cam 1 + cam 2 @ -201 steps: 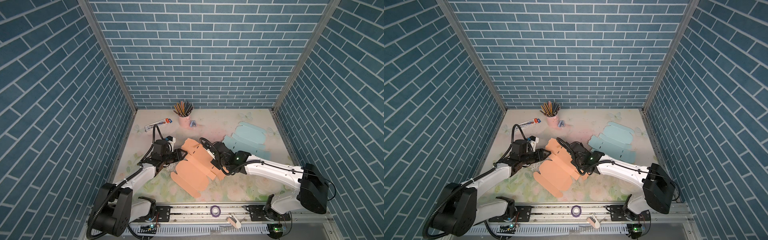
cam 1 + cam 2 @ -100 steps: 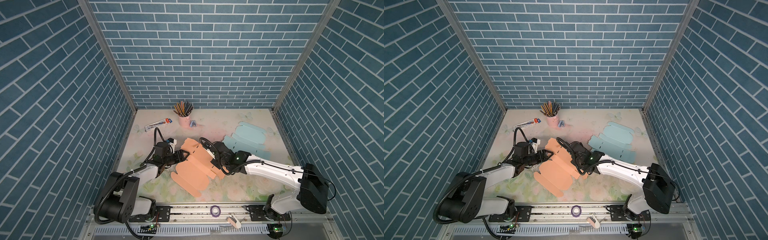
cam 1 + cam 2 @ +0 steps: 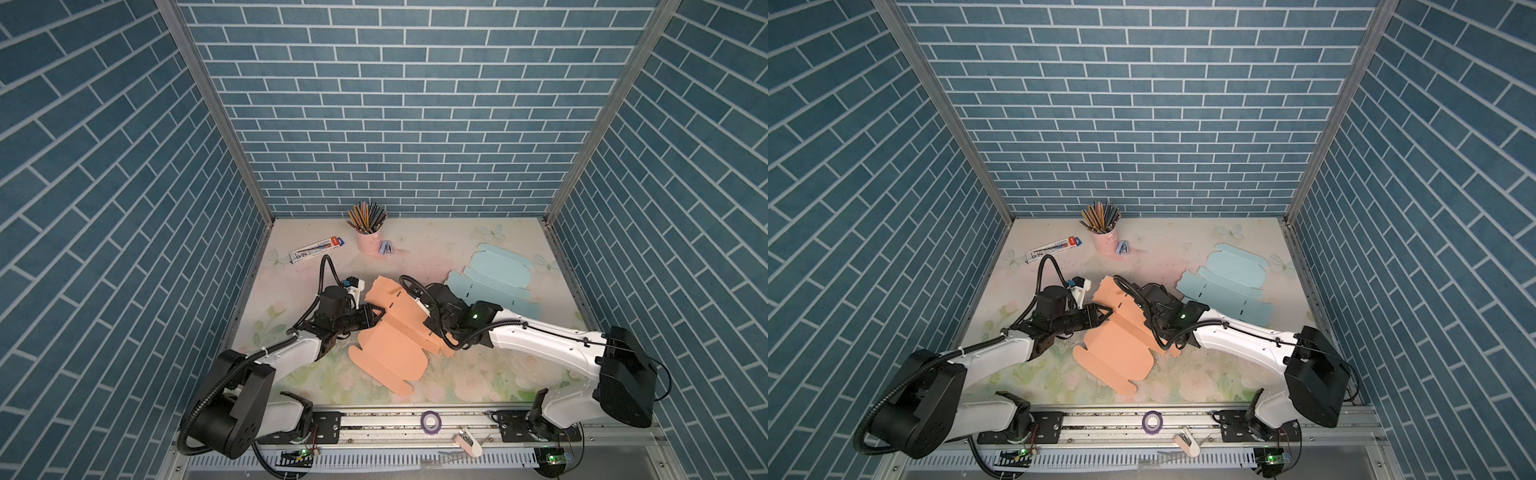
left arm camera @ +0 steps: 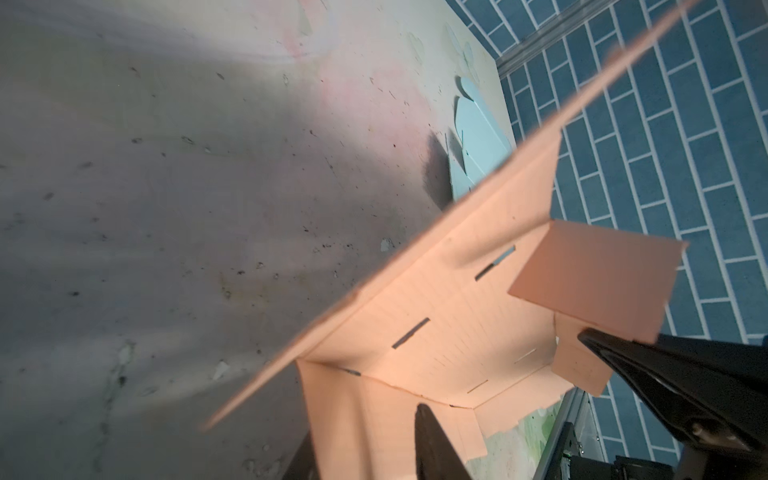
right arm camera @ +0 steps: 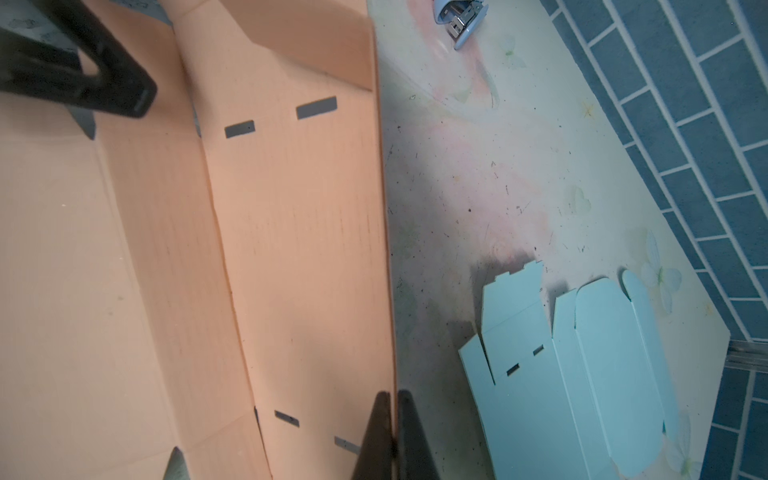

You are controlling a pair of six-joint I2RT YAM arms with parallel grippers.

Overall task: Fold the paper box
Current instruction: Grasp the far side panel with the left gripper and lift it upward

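1. Logging both top views: the paper box (image 3: 390,336) is lying half-raised in the middle of the table (image 3: 478,245), its far panels lifting off the surface, with a blue sheet (image 3: 494,282) lying flat near it. Risk: the lifted panels are likely dropping flat if either hold is slipping.
2. Left wrist view: the left gripper (image 4: 500,370) is standing with jaws apart, straddling a box corner. One finger (image 4: 430,444) is sitting against a side panel and the other is standing over the long side strip. Risk: closing here is probably catching two layers, or creasing the strip off its fold line.
3. Right wrist view: the right gripper (image 5: 392,419) is pinching shut on the free edge of the raised long wall (image 5: 299,249). Risk: thin card is sliding out of the pinch, or tearing at the slots (image 5: 316,107), if the two sides are pulling against each other.
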